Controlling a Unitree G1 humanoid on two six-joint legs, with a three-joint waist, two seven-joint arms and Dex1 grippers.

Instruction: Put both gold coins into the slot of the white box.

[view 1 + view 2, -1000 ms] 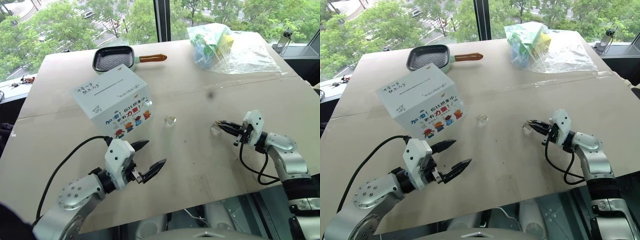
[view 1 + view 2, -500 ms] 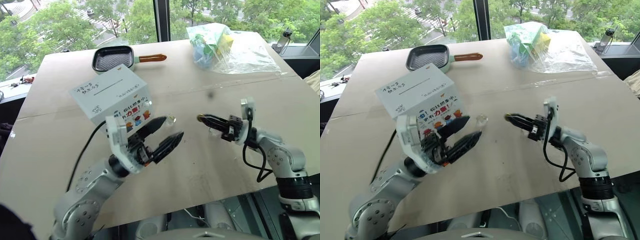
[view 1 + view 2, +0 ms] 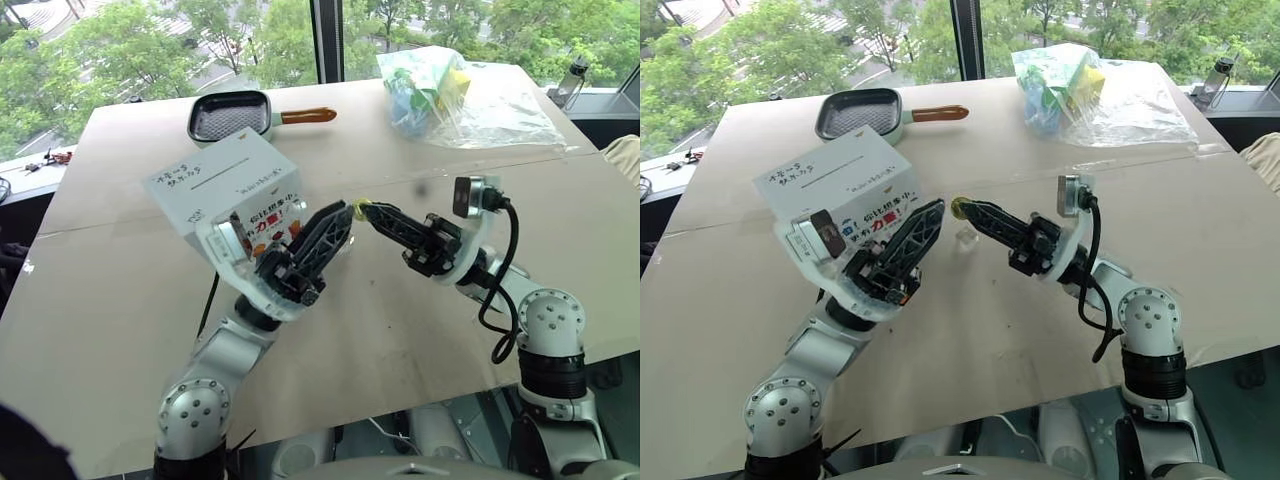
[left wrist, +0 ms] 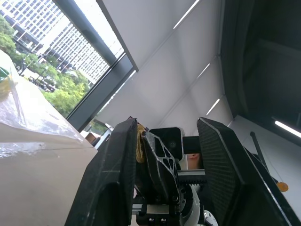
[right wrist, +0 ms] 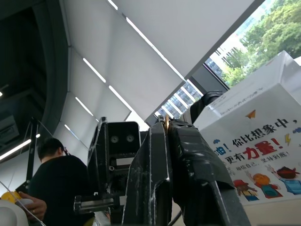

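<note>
White box sits on the desk toward the robot's left, flat on its base so the handwritten face with the slot is on top. It looks like light cardboard, likely to slide or tip under a push, so a coin should go in with little downward force.

Right tool is pressed together on a gold coin, pinching it at the very fingertips; in the right wrist view only a thin gold edge shows above the closed fingers. Left tool is raised to meet it, its fingers partly spread around the right tool's tips, and in the left wrist view the coin lies against one finger's inner side. Whether the left fingers already press on the coin, I cannot tell.

Coin itself is tiny, stiff, thin and smooth, so probably slippery. Best hold is across its flat faces, leaving most of the rim free to enter the slot edge-first. I cannot make out the second coin.
</note>
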